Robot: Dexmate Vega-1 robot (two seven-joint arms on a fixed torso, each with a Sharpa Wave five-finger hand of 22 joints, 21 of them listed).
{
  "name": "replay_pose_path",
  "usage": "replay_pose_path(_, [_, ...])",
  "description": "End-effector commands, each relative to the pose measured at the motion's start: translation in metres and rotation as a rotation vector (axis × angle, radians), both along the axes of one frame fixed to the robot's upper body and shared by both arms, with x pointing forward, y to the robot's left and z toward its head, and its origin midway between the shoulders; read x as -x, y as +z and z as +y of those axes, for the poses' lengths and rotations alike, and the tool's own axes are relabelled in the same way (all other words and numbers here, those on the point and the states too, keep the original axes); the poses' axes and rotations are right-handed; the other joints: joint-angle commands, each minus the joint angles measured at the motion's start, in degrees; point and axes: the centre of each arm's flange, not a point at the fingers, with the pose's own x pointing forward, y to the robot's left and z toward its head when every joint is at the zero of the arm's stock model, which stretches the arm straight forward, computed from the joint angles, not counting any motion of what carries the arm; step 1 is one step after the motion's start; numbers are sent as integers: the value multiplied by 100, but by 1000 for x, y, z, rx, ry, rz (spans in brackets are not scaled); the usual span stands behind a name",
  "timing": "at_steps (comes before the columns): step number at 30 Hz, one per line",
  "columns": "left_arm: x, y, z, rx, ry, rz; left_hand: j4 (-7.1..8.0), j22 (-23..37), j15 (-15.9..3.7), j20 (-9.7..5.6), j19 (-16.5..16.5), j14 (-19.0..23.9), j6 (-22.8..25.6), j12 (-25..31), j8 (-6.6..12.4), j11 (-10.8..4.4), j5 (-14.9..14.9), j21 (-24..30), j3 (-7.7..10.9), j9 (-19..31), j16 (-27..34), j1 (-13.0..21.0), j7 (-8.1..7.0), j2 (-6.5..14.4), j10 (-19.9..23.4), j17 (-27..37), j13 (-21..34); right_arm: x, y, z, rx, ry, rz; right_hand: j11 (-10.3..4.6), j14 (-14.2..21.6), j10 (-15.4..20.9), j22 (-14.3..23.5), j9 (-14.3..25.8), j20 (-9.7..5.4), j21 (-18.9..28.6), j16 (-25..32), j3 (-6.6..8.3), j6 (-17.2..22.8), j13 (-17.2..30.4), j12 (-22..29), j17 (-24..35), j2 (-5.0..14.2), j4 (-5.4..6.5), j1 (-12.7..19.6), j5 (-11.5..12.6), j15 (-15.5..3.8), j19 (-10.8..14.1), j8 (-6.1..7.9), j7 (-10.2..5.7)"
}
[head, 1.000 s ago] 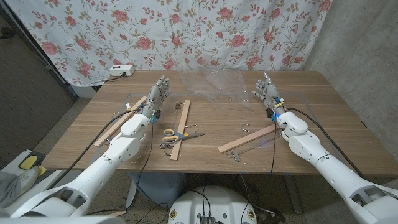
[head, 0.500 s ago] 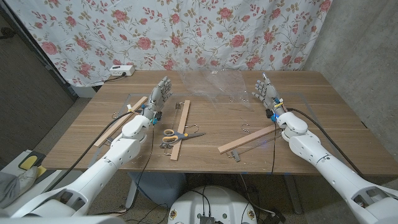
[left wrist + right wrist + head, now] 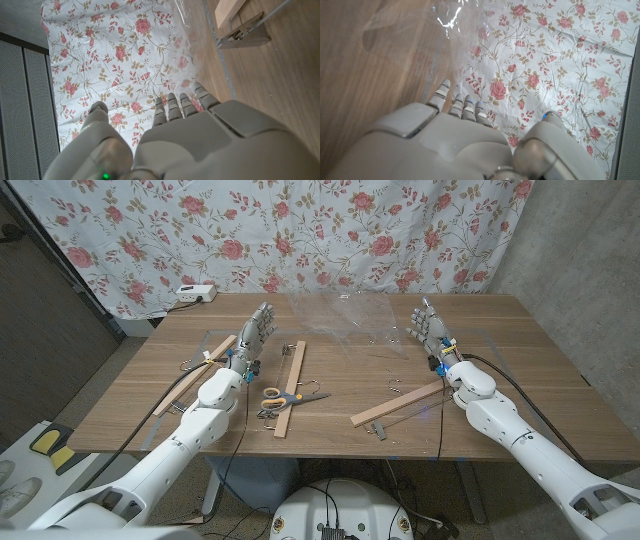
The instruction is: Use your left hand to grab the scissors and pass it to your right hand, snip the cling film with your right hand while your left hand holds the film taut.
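A flowered curtain (image 3: 300,230) hangs along the far side of the wooden table (image 3: 340,430), and against it, at the far middle of the tabletop, lies a sheet of clear cling film (image 3: 345,315), crinkled and catching the light. Both arms reach in from the near corners. The left hand (image 3: 252,335) is held level over the left part of the table, its fingers extended and slightly apart, holding nothing; the right hand (image 3: 430,328) is raised the same way on the right, fingers straight and a little spread, also empty. Three wooden slats lie on the table: one (image 3: 193,375) angled beside the left arm, one (image 3: 290,388) near the middle, and one (image 3: 397,404) to the right of centre. The scissors (image 3: 283,396), with yellow handles, lie by the middle slat, blades crossing it, just in front of the left hand and untouched. A white power strip (image 3: 195,293) sits at the far left edge.
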Motion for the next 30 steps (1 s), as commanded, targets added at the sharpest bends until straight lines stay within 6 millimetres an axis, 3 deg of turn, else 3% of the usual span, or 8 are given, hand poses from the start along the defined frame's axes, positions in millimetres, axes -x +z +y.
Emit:
replay_pose_path(1, [17,-5,-4,-4,20,-30,-39,18,18,-79,7,47,62,27,24,9,26,-23,8,30,4,50,34,-49,41,14,-8,13,4,-11,67,-1,-20,13,-73,-44,12,-12,10,-7,-13,1,-43,-10,-27,-13,7,-49,58,-3,-6,-60,-22,12])
replay_pose_path(15, [25,1,-15,-74,66,-68,-43,16,25,-97,-58,3,69,31,17,38,27,-67,3,30,-29,62,54,-57,70,11,-31,9,13,-19,99,-13,-13,15,-114,-66,11,-54,0,-5,-9,5,-62,-42,-62,-60,22,-62,71,-7,2,-104,-16,17])
replay_pose_path(23, [30,10,-7,-120,76,-90,-49,16,13,-117,-82,-25,36,32,0,43,27,-84,4,30,-43,79,53,-58,82,9,-42,7,19,-15,99,-30,-11,28,-139,-80,10,-77,-10,-5,-7,8,-78,-60,-82,-86,32,-70,79,-8,17,-135,-14,16])
replay_pose_path(30, [47,26,0,-233,147,-130,-57,15,11,-111,-103,-46,-10,48,-19,81,27,-98,3,29,-52,97,82,-66,136,7,-54,9,24,-16,109,-57,-10,31,-156,-96,10,-99,-10,-4,-3,9,-103,-77,-101,-112,39,-78,86,-10,28,-159,-17,20])
